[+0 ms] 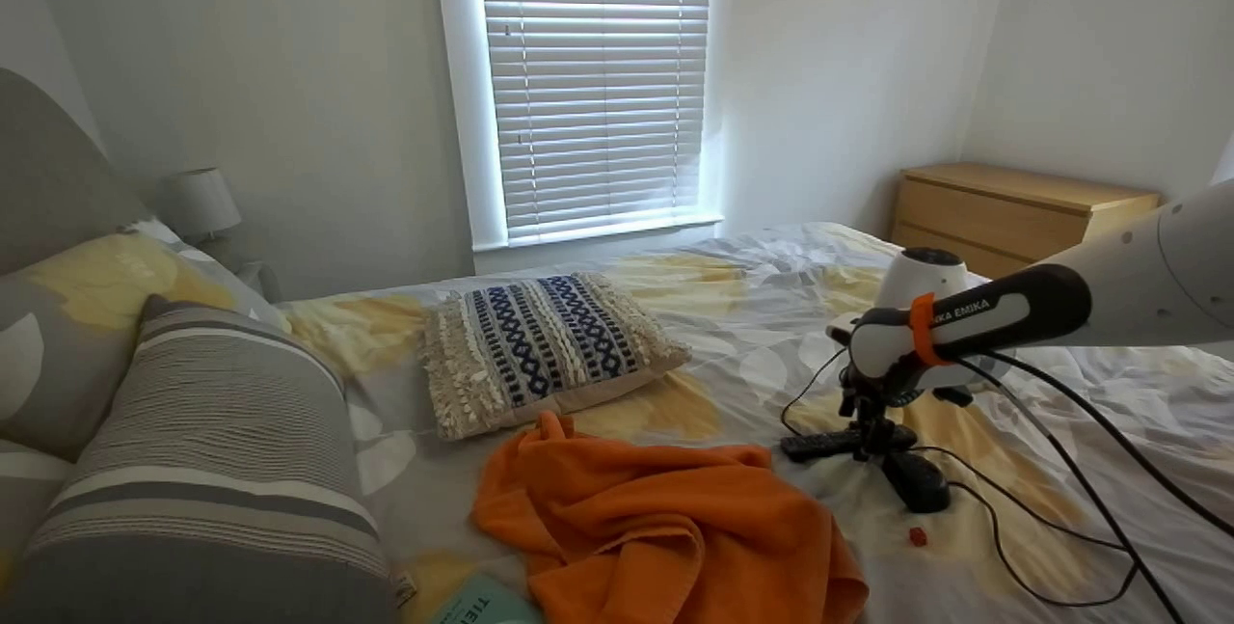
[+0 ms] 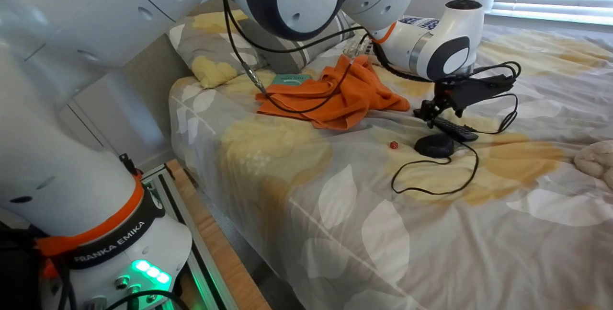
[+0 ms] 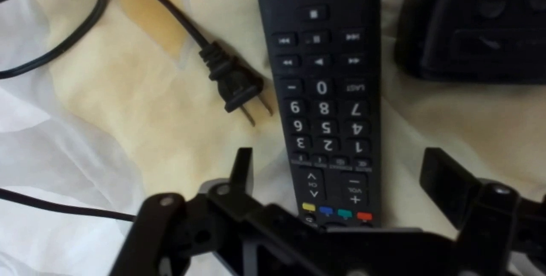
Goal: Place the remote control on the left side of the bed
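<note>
Fingertips of our Robotiq gripper stand wide apart in the wrist view, one to either side of the Panasonic remote control, and we have hold of nothing. The remote's long axis runs nearly up and down that view, leaning slightly, so it crosses the line between the fingers almost squarely; we judge that the grasp turns on this, and that little wrist turn is called for. Its lettering points away from the gripper's body, the coloured buttons toward it. In an exterior view the remote shows out on both sides of the fingers, so a pinch should land away from either end. Whether our fingertips are low enough to bite, we cannot tell. Just beside the remote, prongs slanting toward its edge, lies a two-pronged plug; across from it, near but apart, sits a black device. Either could get nudged. Farther out, a small red piece, perhaps a die, and a crumpled orange cloth share the bed with the remote. Which side counts as left, we cannot settle.
</note>
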Controlling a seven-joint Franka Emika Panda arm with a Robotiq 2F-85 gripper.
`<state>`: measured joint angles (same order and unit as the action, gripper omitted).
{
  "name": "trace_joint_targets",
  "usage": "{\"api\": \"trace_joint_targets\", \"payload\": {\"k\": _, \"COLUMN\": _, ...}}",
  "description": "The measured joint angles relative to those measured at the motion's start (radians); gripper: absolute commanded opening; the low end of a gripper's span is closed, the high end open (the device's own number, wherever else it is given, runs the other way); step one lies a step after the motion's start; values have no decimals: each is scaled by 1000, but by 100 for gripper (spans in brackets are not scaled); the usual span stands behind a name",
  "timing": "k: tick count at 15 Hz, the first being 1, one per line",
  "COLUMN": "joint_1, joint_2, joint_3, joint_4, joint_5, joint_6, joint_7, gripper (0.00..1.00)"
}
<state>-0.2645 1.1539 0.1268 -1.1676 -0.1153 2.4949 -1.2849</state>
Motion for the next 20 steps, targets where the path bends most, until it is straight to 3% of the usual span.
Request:
{"api": "trace_joint_targets", "payload": {"k": 2, "joint_1": -3, "joint_2": 21, "joint_3": 4, "joint_4": 27, "joint_5": 10, "joint_6": 0, "joint_7": -29, "gripper": 98}}
{"api": "trace_joint_targets", "payload": {"k": 3, "joint_1": -5, "joint_2": 31, "joint_3": 6, "joint_4": 40, "joint_5": 15, "joint_6": -1, "joint_7": -40, "gripper": 74}}
{"api": "trace_joint_targets", "payload": {"k": 5, "joint_1": -8, "joint_2": 49, "joint_3": 8, "joint_4": 63, "joint_5": 24, "joint_6": -8, "joint_7": -50, "gripper": 70}}
{"api": "trace_joint_targets", "payload": {"k": 10, "joint_1": -8, "joint_2": 66, "joint_3": 8, "joint_4": 102, "joint_5": 43, "joint_6": -88, "joint_7": -52, "gripper": 31}}
{"api": "trace_joint_targets", "payload": {"k": 15, "joint_1": -4, "joint_2": 66, "joint_3": 7, "joint_4": 141, "joint_5": 59, "joint_6": -191, "joint_7": -50, "gripper": 44}}
{"api": "trace_joint_targets", "payload": {"k": 16, "joint_1": -3, "joint_2": 66, "joint_3": 7, "joint_4": 146, "joint_5": 61, "joint_6": -203, "joint_7": -50, "gripper": 55}}
{"api": "trace_joint_targets", "payload": {"k": 20, "joint_1": 4, "joint_2": 66, "joint_3": 7, "joint_4": 158, "joint_5": 71, "joint_6": -232, "joint_7": -44, "gripper": 63}}
